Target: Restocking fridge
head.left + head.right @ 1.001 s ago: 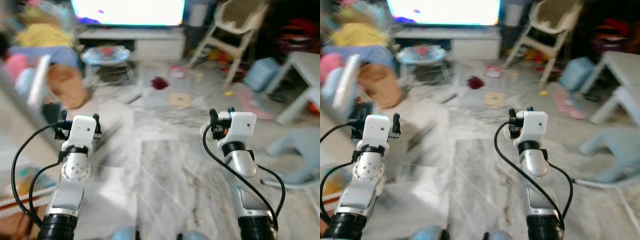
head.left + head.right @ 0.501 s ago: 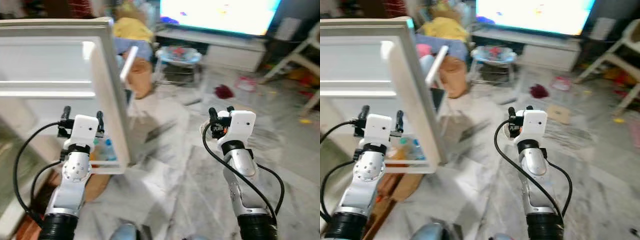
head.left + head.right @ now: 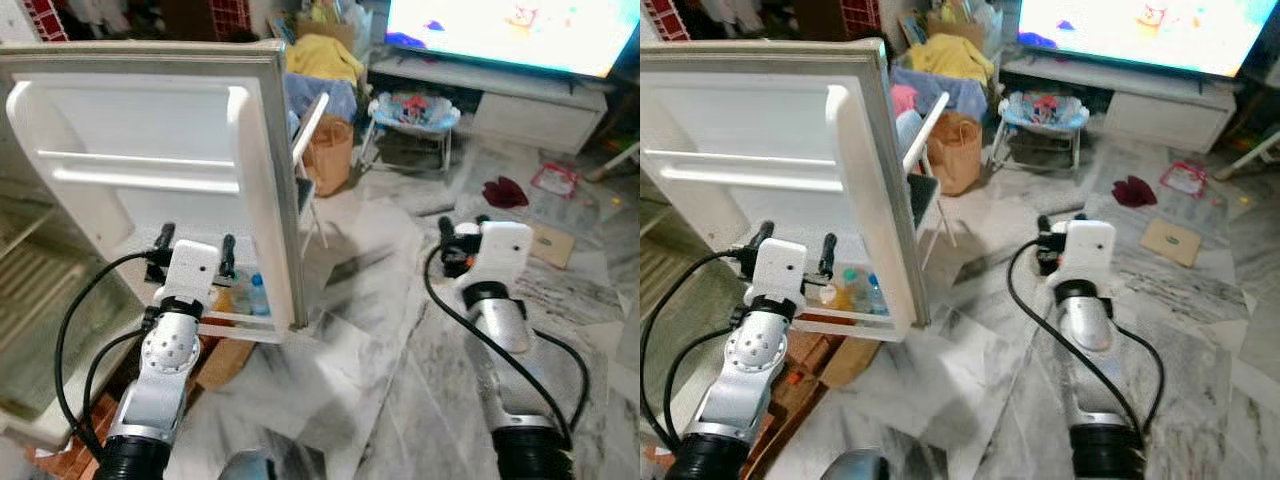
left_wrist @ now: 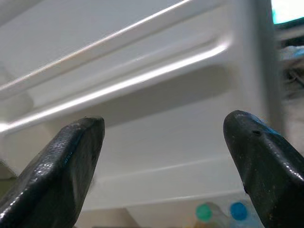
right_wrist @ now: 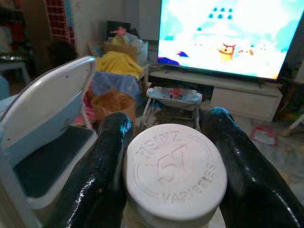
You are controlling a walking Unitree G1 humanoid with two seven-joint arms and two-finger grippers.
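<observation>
The white fridge door (image 3: pixel 150 130) stands open in front of me, and the fridge's inside (image 3: pixel 40 290) shows at the far left. Small bottles (image 3: pixel 255 293) with blue and green caps sit in the door's bottom rack. My left gripper (image 3: pixel 198 236) is raised close to that rack, open, with nothing between its fingers (image 4: pixel 57 175). My right gripper (image 3: pixel 462 225) is held up over the floor to the right of the door. It is shut on a Heinz bottle, whose white cap (image 5: pixel 175 170) sits between the two fingers (image 5: pixel 102 180).
Some brown things lie under the door. Behind the door's edge are a white chair (image 3: pixel 308 140), a brown bag (image 3: pixel 335 155) and a baby bouncer (image 3: pixel 415 110). A lit TV (image 3: pixel 510 30) on a white stand is at the back. A red cloth (image 3: pixel 503 190) lies on the marble floor.
The camera has swung left, bringing the open fridge door and part of the fridge's inside into view and nearer. Both arms keep the same raised pose; the right gripper still holds the bottle.
</observation>
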